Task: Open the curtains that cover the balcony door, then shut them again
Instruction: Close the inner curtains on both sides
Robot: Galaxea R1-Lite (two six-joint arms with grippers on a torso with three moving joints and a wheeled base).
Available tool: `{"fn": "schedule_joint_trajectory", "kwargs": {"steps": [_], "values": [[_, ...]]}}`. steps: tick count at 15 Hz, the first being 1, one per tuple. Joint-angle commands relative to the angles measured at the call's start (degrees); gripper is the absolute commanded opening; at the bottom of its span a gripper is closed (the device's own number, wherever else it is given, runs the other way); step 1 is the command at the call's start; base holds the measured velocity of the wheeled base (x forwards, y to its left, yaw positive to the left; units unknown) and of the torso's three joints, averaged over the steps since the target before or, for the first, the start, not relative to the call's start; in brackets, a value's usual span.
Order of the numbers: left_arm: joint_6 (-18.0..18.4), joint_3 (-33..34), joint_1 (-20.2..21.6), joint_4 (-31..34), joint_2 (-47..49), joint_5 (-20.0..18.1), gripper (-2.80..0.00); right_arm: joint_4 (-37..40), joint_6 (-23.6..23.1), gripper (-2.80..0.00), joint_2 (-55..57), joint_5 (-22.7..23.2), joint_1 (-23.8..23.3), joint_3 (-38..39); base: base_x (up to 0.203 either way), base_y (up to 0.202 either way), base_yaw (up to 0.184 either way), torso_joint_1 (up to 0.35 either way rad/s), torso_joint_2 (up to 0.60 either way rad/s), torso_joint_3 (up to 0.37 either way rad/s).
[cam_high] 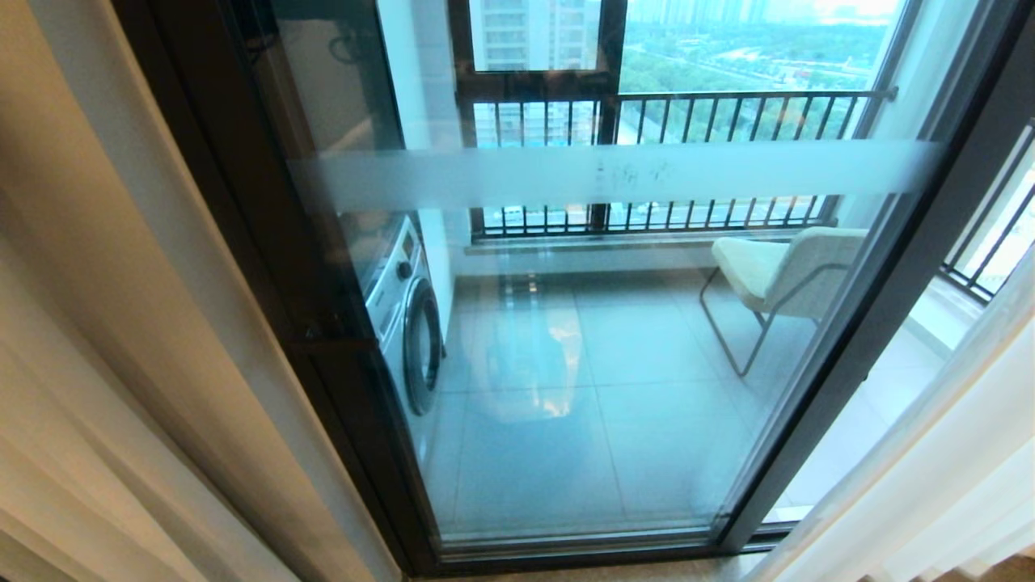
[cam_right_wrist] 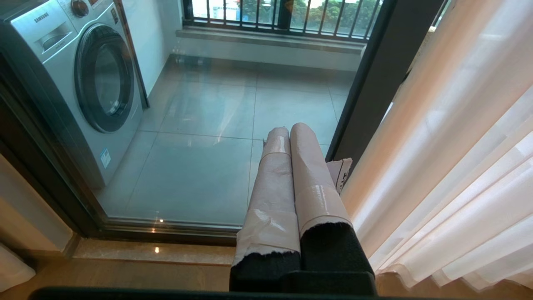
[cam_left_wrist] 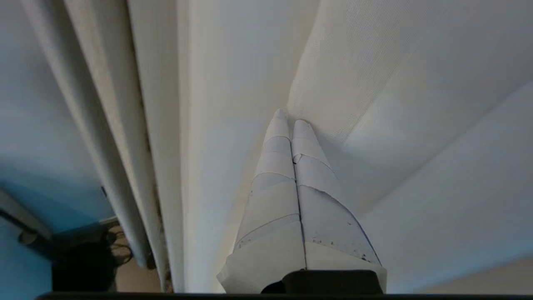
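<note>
- The balcony door (cam_high: 566,339) is standing uncovered across the middle of the head view, its dark frame showing and a frosted band running across the glass.
- The curtains (cam_high: 930,477) are hanging gathered at the right edge of the door; in the right wrist view the same sheer folds (cam_right_wrist: 458,175) are falling just beside the frame.
- Tan drapes (cam_high: 97,323) are hanging along the left edge of the door.
- The left gripper (cam_left_wrist: 290,121) is pressing its closed tips against pale fabric, which is creasing around them; whether any cloth is caught between the fingers cannot be told.
- The right gripper (cam_right_wrist: 289,129) is pointing toward the glass with its taped fingers (cam_right_wrist: 308,166) resting together, holding nothing, the curtains just beside it.
- Behind the glass, a washing machine (cam_high: 408,323) is standing on the left, and a chair (cam_high: 780,271) is sitting on the right near the railing (cam_high: 687,121).
</note>
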Motion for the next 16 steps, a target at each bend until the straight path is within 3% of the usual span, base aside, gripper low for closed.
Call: {"fn": "schedule_joint_trajectory", "kwargs": {"steps": [1,4,11,16], "values": [[-0.12,3.35,-0.07,0.27,-4.2,0.17,-2.8,0.01,-0.04,-2.8,0.07,0.03,0.0,0.0,0.0,0.0,0.0,0.0,0.0,0.0],[-0.2,7.15,-0.37,0.3,-9.03,0.16,-2.8,0.01,-0.13,-2.8,0.07,0.03,0.0,0.0,0.0,0.0,0.0,0.0,0.0,0.0],[-0.16,7.27,-4.81,0.3,-13.29,-0.6,-2.8,0.01,-0.04,-2.8,0.07,0.03,0.0,0.0,0.0,0.0,0.0,0.0,0.0,0.0],[-0.08,7.45,-5.48,0.39,-14.35,-0.88,-2.8,0.01,-0.06,-2.8,0.07,0.03,0.0,0.0,0.0,0.0,0.0,0.0,0.0,0.0]]}}
